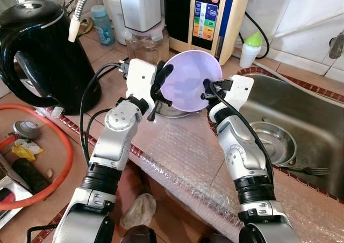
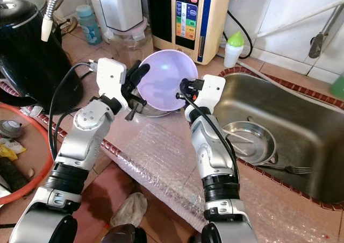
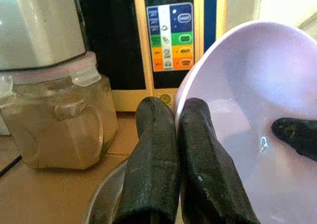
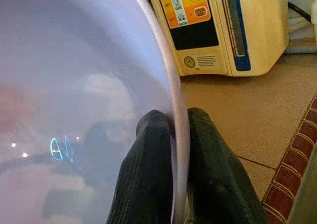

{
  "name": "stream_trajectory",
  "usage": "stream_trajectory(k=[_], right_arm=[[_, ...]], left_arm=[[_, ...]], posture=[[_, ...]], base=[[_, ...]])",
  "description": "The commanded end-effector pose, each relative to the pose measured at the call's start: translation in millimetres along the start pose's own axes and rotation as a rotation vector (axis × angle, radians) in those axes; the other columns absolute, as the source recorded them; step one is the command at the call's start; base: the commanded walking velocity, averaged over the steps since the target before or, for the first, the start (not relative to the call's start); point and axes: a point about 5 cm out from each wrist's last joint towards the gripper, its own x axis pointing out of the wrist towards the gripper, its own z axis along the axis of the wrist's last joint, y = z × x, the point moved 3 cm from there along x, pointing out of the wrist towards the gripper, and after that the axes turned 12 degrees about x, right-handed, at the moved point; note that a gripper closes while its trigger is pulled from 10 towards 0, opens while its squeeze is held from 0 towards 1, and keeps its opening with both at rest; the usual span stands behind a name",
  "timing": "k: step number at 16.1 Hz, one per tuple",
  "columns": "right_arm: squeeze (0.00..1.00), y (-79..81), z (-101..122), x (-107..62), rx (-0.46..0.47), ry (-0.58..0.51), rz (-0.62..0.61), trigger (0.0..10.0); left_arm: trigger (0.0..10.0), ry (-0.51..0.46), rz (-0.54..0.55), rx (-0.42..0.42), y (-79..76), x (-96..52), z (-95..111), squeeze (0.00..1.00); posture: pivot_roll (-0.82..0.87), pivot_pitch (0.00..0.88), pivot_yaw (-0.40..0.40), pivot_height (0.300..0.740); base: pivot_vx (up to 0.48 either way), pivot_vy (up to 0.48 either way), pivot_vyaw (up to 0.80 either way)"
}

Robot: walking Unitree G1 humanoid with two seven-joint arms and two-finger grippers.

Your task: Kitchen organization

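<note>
A pale purple bowl (image 1: 191, 76) hangs tilted on edge above the counter, held from both sides. My left gripper (image 1: 159, 79) is shut on its left rim, one finger inside and one outside (image 3: 153, 149). My right gripper (image 1: 207, 90) is shut on the right rim, which runs between its fingers (image 4: 148, 159). Its inner fingertip (image 3: 297, 135) lies against the bowl's inside. Just under the bowl a steel dish (image 1: 166, 111) rests on the counter, mostly hidden.
A black kettle (image 1: 43, 49) stands at the left and a glass jar (image 1: 145, 44) and a water appliance (image 1: 207, 12) behind the bowl. To the right, the steel sink (image 1: 317, 108) holds a metal plate (image 1: 274, 141) and fork (image 1: 312, 170). Bubble wrap (image 1: 183, 151) covers the near counter.
</note>
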Motion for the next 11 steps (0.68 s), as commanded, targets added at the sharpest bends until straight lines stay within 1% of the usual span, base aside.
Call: stream_trajectory(k=[1, 3, 4, 5, 6, 7, 9, 10, 11], right_arm=[[0.00, -35.2, 13.3, -2.4, -0.034, -0.039, -0.155, 0.0], [0.00, -36.1, 16.0, 0.0, -0.037, -0.045, -0.162, 0.0], [0.00, -36.1, 16.2, 0.6, -0.038, -0.045, -0.162, 0.0], [0.00, -36.3, 16.5, 1.1, -0.038, -0.047, -0.164, 0.0], [0.00, -36.7, 17.3, 1.4, -0.040, -0.050, -0.166, 0.0], [0.00, -38.9, 20.8, 2.1, -0.049, -0.065, -0.177, 0.0], [0.00, -51.4, 36.7, 1.8, -0.096, -0.131, -0.240, 0.0], [0.00, -60.4, 48.1, 1.3, -0.125, -0.174, -0.291, 0.0], [0.00, -65.0, 52.7, 0.8, -0.133, -0.192, -0.317, 0.0]], left_arm=[[0.0, -0.066, 0.009, 0.022, 5.2, -4.8, 15.5, 0.00], [0.0, -0.070, -0.013, 0.032, 0.6, -7.3, 16.1, 0.00], [3.7, -0.067, -0.015, 0.040, -0.3, -7.4, 16.4, 0.00], [10.0, -0.068, -0.016, 0.024, -0.6, -7.0, 17.5, 0.73], [10.0, -0.076, -0.015, 0.011, -0.1, -6.7, 19.3, 1.00], [10.0, -0.084, -0.022, 0.015, 1.0, -6.5, 22.2, 1.00], [10.0, -0.096, -0.066, 0.022, -2.2, -9.4, 27.4, 1.00], [10.0, -0.095, -0.104, 0.032, -5.8, -15.0, 28.0, 1.00], [10.0, -0.098, -0.121, 0.039, -7.8, -18.9, 28.2, 1.00]], posture=[[0.04, 0.005, 0.011, 0.740], [0.04, 0.005, 0.005, 0.740], [0.04, 0.005, 0.005, 0.740], [0.04, 0.005, 0.005, 0.740], [0.05, 0.002, 0.005, 0.740], [0.05, 0.002, 0.008, 0.740], [0.05, 0.000, 0.010, 0.740], [0.04, 0.000, 0.011, 0.740], [0.04, 0.000, 0.012, 0.740]], base=[[0.000, 0.000, 0.00], [0.000, 0.000, 0.00], [0.000, 0.000, 0.00], [0.000, 0.000, 0.00], [0.000, 0.000, 0.00], [0.000, 0.000, 0.00], [0.000, 0.000, 0.00], [0.000, 0.000, 0.00], [0.000, 0.000, 0.00]])
